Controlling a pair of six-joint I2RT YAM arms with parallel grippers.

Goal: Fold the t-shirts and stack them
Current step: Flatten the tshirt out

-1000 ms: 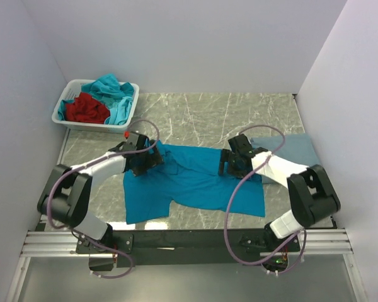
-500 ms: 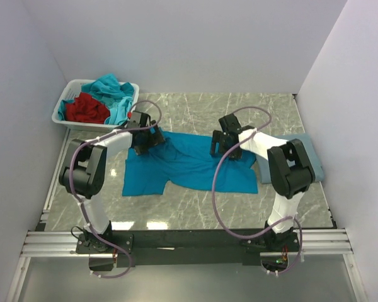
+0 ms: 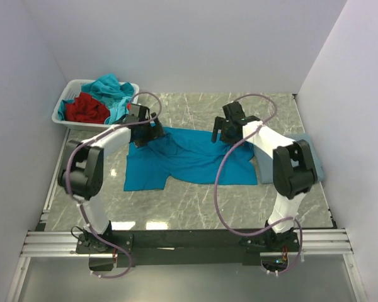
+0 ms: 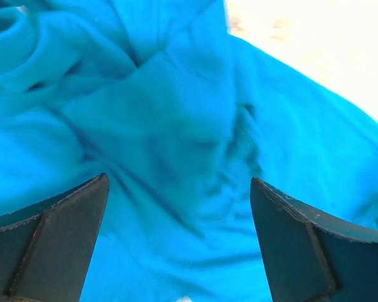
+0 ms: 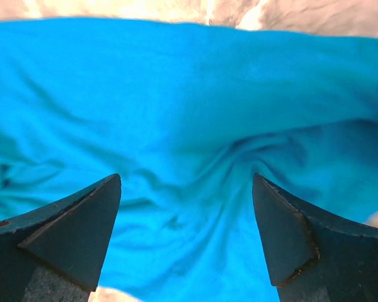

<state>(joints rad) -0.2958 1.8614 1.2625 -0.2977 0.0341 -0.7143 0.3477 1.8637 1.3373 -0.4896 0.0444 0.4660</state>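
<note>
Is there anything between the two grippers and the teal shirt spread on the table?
Nothing visible stands in the way. The left gripper and the right gripper are both open, right over the teal t-shirt, and each wrist view shows only its cloth ahead.

The duller slate-blue folded cloth t-shirt (image 3: 264, 171) lay partly hidden behind the right arm (image 3: 293, 167). Both wrist views cropped the bright teal-blue cloth t-shirt (image 4: 176, 157).

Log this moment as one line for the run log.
shirt: teal t-shirt spread flat, wrinkled | left gripper: open above its far-left edge | right gripper: open above its far-right edge | fold: not done
</note>
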